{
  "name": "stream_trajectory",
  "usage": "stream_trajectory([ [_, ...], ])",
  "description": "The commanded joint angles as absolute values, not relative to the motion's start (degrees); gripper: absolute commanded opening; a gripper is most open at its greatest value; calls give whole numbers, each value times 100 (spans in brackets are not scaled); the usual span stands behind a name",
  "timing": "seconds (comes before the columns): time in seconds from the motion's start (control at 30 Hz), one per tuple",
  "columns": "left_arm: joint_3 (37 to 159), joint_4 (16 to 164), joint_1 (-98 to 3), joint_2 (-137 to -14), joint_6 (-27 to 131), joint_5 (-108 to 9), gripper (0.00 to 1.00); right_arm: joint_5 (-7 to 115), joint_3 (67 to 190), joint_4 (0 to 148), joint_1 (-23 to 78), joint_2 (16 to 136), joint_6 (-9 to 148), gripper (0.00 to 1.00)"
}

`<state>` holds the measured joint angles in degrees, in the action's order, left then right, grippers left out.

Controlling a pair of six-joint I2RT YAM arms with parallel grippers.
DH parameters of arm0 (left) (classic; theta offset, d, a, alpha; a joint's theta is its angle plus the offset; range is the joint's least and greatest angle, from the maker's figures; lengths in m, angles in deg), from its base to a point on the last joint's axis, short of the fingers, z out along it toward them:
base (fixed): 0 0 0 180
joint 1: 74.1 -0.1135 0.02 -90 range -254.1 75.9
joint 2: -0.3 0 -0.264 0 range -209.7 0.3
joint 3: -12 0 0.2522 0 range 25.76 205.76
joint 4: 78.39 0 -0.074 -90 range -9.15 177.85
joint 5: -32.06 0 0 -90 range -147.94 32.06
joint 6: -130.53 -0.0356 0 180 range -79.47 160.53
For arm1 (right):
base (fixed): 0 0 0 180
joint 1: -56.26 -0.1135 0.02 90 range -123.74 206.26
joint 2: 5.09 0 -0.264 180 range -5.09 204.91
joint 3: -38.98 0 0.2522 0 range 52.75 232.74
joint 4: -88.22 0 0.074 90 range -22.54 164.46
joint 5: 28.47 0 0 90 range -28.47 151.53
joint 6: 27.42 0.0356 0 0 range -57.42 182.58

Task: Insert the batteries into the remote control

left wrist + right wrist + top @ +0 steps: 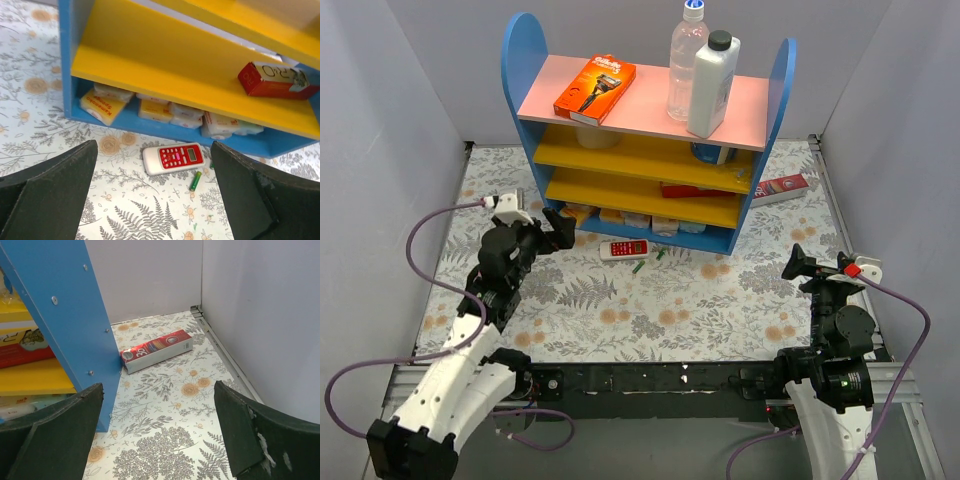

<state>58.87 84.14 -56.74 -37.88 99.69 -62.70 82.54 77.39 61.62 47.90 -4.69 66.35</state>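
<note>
Left gripper (154, 150) wide open, empty, aimed at remote control (174, 157), likely lining up pick. Remote lies buttons-up at shelf (165, 131) foot. One battery (195, 180) at remote's 5 o'clock; second maybe at 3 o'clock, partly hidden. Right gripper (159, 390) wide open, empty, clear of work, carton (157, 351) at its 12 o'clock.

The remote control (174, 158) had a smooth, glossy white plastic shell and a shiny red face. The battery (195, 180) wore a slick green wrap. The surface (620, 310) looked like matt printed cloth. The shelf (150, 65) boards were smooth and painted, with a satin sheen. The carton (157, 350) was glossy printed card. The left claw (153, 147) was matt black plastic. The right claw (159, 390) was the same, chipped pale on one finger.
</note>
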Motion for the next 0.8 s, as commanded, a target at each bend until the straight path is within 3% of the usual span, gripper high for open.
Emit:
stream_trajectory([
  [0.0,6740,7670,-5670,-4652,9680,-5681,98,8262,7973,6277,4747,-1643,6671,98],
  [0.23,7191,7325,-5530,-5876,9284,-4846,98,8271,7964,6268,4694,-1643,6679,98],
  [0.53,6602,8958,-5134,-6570,8107,-4019,98,8323,7938,6277,4597,-1652,6653,98],
  [0.77,6786,9154,-5099,-7677,7016,-3641,98,8402,7920,6277,4536,-1643,6653,98],
])
